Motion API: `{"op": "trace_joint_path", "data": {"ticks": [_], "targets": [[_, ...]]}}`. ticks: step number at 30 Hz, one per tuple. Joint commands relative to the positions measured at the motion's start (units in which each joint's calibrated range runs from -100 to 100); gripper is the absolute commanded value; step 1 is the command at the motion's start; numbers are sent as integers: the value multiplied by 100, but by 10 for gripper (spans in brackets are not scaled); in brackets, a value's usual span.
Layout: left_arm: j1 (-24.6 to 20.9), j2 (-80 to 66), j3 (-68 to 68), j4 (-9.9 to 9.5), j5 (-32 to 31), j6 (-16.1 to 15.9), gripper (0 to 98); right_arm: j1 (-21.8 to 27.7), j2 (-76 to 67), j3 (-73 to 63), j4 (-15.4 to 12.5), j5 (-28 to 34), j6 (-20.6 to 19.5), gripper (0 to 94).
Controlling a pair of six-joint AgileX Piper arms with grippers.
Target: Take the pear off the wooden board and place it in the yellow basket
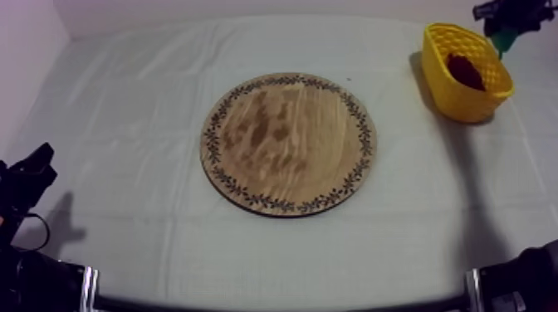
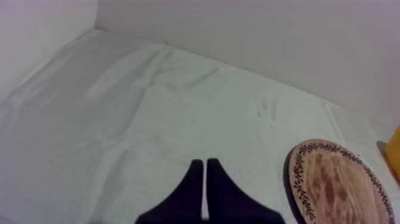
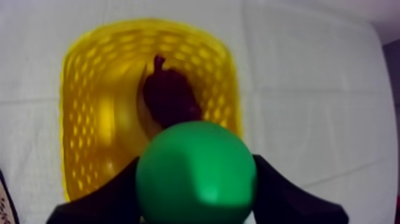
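Pear [image 3: 196,173] clamped between right gripper [image 3: 196,182] fingers, hanging directly above yellow basket [image 3: 80,119], dark red fruit [image 3: 169,98] inside. Round end toward wrist camera, long axis apparently pointing down into basket; stem hidden. Wooden board [image 1: 288,143] bare. Left gripper [image 2: 205,179] closed on nothing, well away.

Readable text: none; no numbers, brands or signs
Rim of wooden board [image 1: 288,143]: seemingly ornament only, not lettering

Board [image 1: 288,143] at table [image 1: 124,124] centre; basket [image 1: 461,104] far right, fruit [image 1: 465,71] inside; pear [image 3: 196,170] in right pincer [image 3: 196,186] over basket.
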Motion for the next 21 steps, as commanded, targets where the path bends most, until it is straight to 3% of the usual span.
{"op": "trace_joint_path", "data": {"ticks": [1,5,12,21], "targets": [[1,0,0,-2,-1,1,1,-25,294,296,6,-137,-125,394],[1,0,0,-2,-1,1,1,-75,824,134,-56,-270,-162,438],[1,0,0,-2,-1,1,1,-109,1620,-662,-147,-296,-169,640],[1,0,0,-2,-1,1,1,-69,1629,-942,-173,-507,-176,663]]}}
